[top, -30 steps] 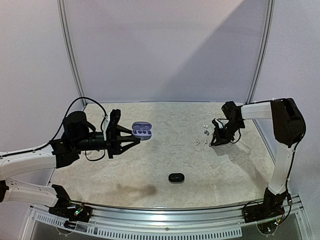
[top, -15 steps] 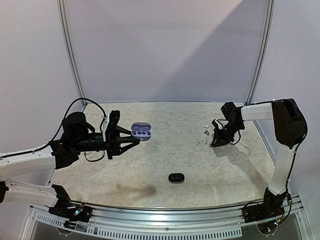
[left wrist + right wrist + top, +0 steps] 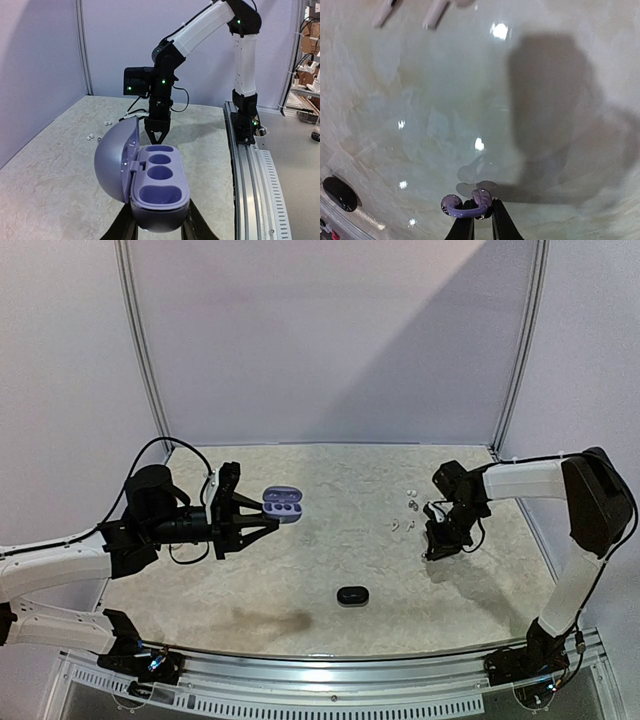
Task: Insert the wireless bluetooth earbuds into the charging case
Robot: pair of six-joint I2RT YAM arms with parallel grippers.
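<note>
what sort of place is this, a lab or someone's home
Most likely a robotics lab cell: left arm and right arm bolted to a metal rail at a marbled table, plain partition walls, storage shelving beyond.

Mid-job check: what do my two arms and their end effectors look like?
The left arm and right arm match: white links between bulky black joints. The left end effector and right end effector are black, each with two slim tapering fingers. A black cable loops off the left arm; green lights dot the right arm's joints.
</note>
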